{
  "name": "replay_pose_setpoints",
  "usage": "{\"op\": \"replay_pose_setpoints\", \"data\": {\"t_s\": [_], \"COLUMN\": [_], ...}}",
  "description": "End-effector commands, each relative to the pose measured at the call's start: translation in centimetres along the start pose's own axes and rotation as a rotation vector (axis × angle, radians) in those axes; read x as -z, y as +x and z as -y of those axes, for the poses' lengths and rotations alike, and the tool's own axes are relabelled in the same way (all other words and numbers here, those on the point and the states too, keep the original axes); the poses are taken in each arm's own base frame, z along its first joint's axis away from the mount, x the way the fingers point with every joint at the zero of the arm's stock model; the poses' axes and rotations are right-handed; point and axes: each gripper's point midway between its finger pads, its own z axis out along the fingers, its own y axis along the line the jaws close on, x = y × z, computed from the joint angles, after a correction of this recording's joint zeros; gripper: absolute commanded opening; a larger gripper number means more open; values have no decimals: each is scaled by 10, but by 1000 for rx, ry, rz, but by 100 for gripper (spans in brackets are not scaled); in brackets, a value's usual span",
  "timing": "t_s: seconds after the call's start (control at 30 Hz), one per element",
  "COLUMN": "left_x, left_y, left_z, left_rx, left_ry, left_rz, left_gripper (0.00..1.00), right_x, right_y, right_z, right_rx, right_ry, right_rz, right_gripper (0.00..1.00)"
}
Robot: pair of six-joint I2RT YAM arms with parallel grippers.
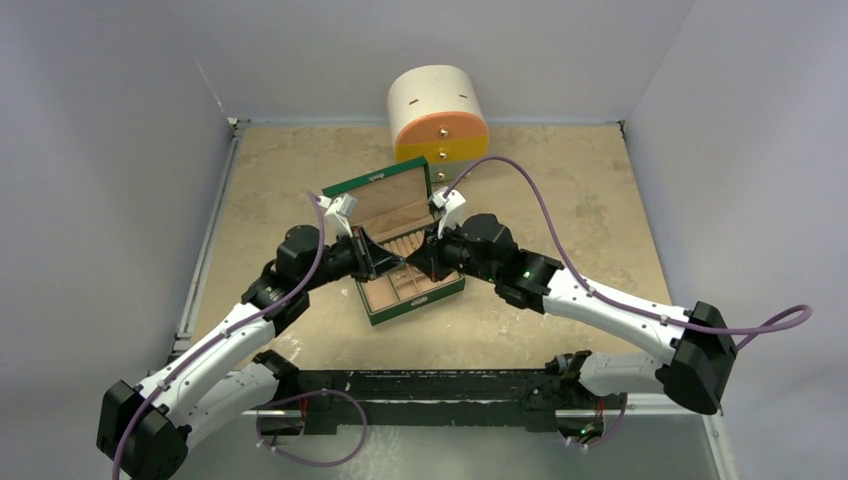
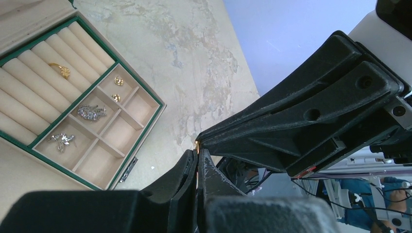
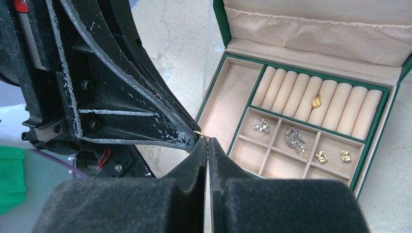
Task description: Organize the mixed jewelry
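Note:
My left gripper point(image 2: 197, 151) and right gripper point(image 3: 208, 141) meet tip to tip above the table, right over the green box point(image 1: 372, 312). A small gold ring point(image 3: 200, 134) is pinched between them, and both pairs of jaws are shut on it. Only a gold glint of that ring point(image 2: 197, 144) shows in the left wrist view. Inside the box, a gold ring point(image 3: 316, 102) sits in the roll slots. Two gold studs point(image 3: 320, 156) share one compartment. Two silvery pieces point(image 3: 294, 137) lie in two others.
The box lid point(image 1: 385, 200) stands open toward the back. A white cylindrical drawer unit with an orange and yellow front point(image 1: 438, 115) stands at the back of the table. Grey walls close in three sides.

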Motion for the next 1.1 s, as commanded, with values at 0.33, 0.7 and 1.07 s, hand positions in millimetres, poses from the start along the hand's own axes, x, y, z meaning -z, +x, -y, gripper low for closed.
{"op": "replay_pose_setpoints", "data": {"t_s": [0.33, 0.7, 1.07], "left_x": [12, 47, 68], "left_y": [-15, -11, -10], "left_z": [46, 103, 131], "left_rx": [-87, -249, -306], "left_ry": [181, 386, 493], "left_rz": [27, -57, -72], "left_gripper": [0, 0, 0], "right_x": [50, 89, 115], "right_y": [-29, -33, -40], "right_z": [-46, -58, -90], "right_rx": [39, 46, 9], "right_ry": [-232, -384, -694], "right_rz": [115, 138, 150], "right_gripper": [30, 46, 48]}}
